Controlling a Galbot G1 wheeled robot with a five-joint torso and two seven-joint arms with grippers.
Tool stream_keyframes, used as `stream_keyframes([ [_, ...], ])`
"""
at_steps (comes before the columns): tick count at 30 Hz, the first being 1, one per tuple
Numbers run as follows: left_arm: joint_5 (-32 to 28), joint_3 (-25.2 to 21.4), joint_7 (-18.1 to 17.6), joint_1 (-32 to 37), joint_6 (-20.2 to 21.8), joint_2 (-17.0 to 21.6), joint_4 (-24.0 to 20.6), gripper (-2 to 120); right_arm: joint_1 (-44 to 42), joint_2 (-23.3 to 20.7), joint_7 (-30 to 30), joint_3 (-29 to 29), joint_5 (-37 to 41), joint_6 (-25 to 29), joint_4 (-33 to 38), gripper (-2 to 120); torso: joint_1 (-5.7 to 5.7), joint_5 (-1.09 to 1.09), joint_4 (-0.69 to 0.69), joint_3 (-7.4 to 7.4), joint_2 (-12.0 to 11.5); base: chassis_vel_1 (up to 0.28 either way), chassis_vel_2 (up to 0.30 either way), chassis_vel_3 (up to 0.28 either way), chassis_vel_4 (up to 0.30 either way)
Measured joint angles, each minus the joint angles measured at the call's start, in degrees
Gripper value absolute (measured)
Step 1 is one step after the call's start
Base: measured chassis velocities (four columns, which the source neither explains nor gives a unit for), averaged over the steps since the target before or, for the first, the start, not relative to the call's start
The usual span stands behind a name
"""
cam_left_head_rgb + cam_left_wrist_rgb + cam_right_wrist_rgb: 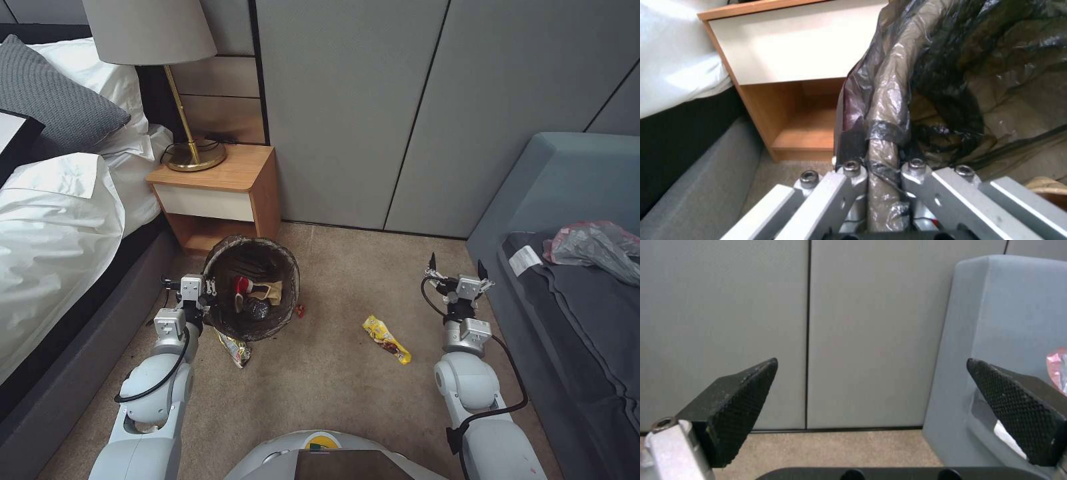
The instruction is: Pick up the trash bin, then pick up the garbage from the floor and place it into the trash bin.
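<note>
Grey wall panels (373, 113) with dark seams rise straight beyond both pincers. A beige carpet (333, 387) covers the floor beneath them. Beyond the left pincer stands a wooden nightstand (223, 190) with a white drawer front and an open shelf below; a brass lamp (180, 87) with a grey shade sits on top. Outward of the left pincer lies a bed (60, 220) with white linen and a grey pillow (53, 93). A blue-grey sofa (567, 200) stands outward of the right pincer.
</note>
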Motion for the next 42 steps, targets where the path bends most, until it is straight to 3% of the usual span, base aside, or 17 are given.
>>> stream_keyframes([
  [42,0.0,0.0,0.0,0.0,0.0,0.0,0.0,2,0.0,0.0,0.0,0.0,0.0,0.0,0.0,100,0.0,0.0,0.0,0.0,0.0,0.0,0.0,0.0,0.0],
])
